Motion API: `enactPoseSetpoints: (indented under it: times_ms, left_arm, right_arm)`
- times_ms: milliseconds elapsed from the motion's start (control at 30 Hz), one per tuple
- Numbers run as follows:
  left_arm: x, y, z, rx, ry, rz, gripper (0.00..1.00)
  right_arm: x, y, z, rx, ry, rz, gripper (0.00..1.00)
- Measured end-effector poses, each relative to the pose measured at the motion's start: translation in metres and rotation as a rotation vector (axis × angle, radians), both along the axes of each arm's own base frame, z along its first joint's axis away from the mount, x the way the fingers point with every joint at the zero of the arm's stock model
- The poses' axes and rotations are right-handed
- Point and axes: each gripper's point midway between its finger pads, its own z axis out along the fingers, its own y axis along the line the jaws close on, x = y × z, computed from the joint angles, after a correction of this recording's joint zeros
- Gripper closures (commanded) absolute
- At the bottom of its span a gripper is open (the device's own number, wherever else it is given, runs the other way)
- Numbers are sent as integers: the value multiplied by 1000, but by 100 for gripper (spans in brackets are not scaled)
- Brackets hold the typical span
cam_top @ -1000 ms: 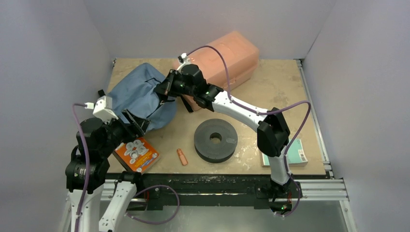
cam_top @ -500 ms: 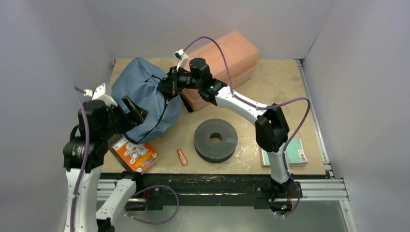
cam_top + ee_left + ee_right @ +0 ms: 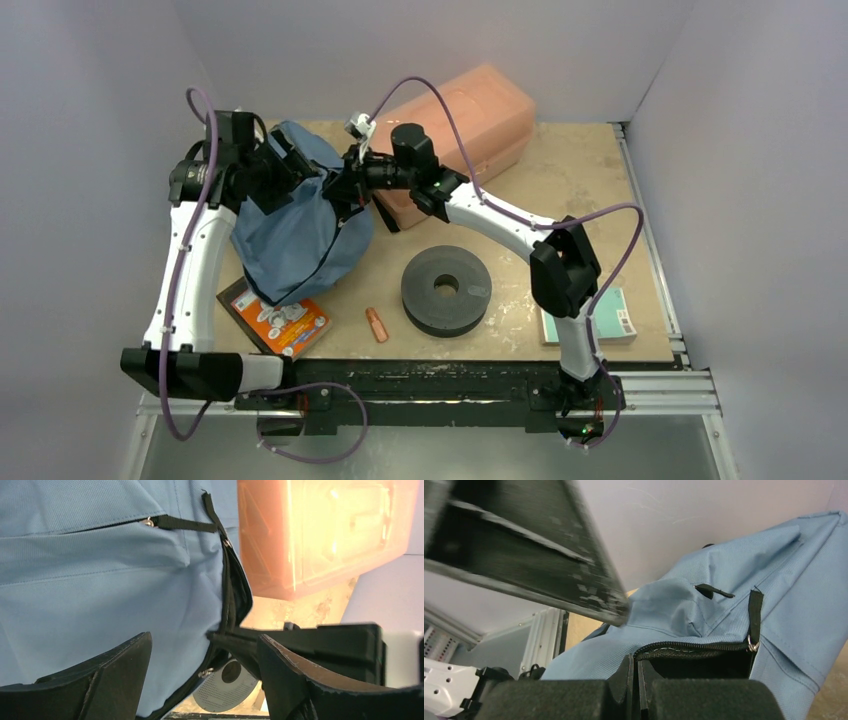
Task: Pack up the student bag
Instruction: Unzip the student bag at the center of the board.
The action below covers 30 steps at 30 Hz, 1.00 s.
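1. Bag (image 3: 300, 225) stands bunched and raised on the left rear of the surface (image 3: 570, 190), between the two arms, its blue fabric sagging toward the near edge.
2. Its right side is just beside the pink box (image 3: 470, 110). Its near end overlaps the far corner of an orange pack (image 3: 285, 322).
3. Right end effector (image 3: 635, 669) is clenched on the bag's rim at the black zipper (image 3: 694, 649), where the dark opening shows.
4. Left end effector (image 3: 204, 645) is released. Its fingers stand wide apart and face the bag's side, with blue fabric showing between them. Whether they touch it cannot be told.
5. From above, the left arm reaches to the bag's far left top, opposite the right arm.
6. Black ring (image 3: 446, 288) lies flat near the middle of the surface, apart from the bag. A small orange piece (image 3: 376, 323) lies near it on the left, toward the near edge.
7. Teal book (image 3: 612, 318) lies at the near right, partly hidden by the right arm.
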Motion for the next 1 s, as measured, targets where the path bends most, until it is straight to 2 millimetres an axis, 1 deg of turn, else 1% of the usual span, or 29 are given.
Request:
enactPoseSetpoints:
  times_ms: [67,133,200,267,433,500,567,667,700,733,767,800,833,967,1000]
  left_arm:
    - [8,0,-9,-1,33,4,26]
    - [13,-1,-18,-2,62,3,30]
    - [18,-3,-23,-7,80,-8,34]
    - [23,-6,-29,-16,94,-32,35]
    - [27,-17,-39,-44,105,-96,36]
    - [26,-20,-47,-58,107,-113,39]
    - [27,-21,-55,-60,110,-121,46]
    - [29,-21,-59,-53,105,-139,62]
    - [29,-22,-58,-51,97,-149,70]
    - [30,-23,-57,-48,92,-158,82]
    - [31,-24,-56,-50,87,-169,87]
    - [31,-25,-57,-51,86,-177,97]
    - [32,-26,-57,-54,88,-185,100]
    - [34,-27,-60,-52,95,-197,100]
    - [35,-25,-60,-44,95,-192,100]
  right_arm:
    - [-1,0,0,-2,-25,13,100]
    - [-1,-1,-1,-5,-51,18,100]
    - [-2,-2,-1,-7,-70,24,100]
    - [-2,-2,-2,-10,-85,29,100]
    - [0,-2,-2,-15,-126,32,100]
    - [0,-2,-3,-19,-137,35,100]
    - [-1,-3,-6,-29,-140,43,100]
    - [-3,-3,-9,-41,-147,50,100]
    - [-3,-3,-10,-44,-150,52,100]
    - [-5,-1,-10,-47,-154,55,100]
    - [-6,-1,-11,-49,-159,57,100]
    - [-7,1,-12,-55,-163,56,100]
    - [-8,2,-14,-62,-167,51,96]
    - [-5,2,-18,-83,-172,23,71]
    - [-5,2,-17,-85,-172,15,63]
